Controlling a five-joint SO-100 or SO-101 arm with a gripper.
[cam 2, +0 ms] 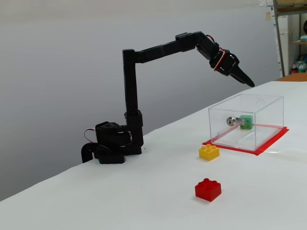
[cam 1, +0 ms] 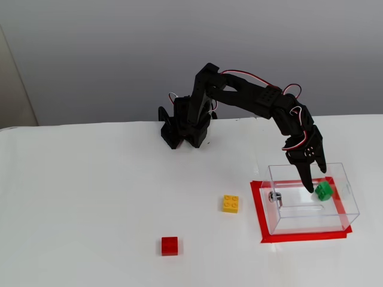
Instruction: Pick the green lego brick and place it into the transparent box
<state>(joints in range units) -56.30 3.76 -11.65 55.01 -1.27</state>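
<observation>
Illumination bright, even and diffuse – shadows faint on the white bench (cam 1: 90, 209); both fixed views sharp – no edge distortion.

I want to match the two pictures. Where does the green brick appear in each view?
A fixed view, from above: the green brick is at the right, inside the clear box, beside the tool.
A fixed view, from the side: the green brick is inside the box, right of its metal fitting.
Shared landmark: the red tape under the box.

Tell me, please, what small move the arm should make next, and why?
Probably lift the gripper up and away from the transparent box. The green lego brick is already inside the box, clear of the fingers, so nothing seems left to hold.
</observation>
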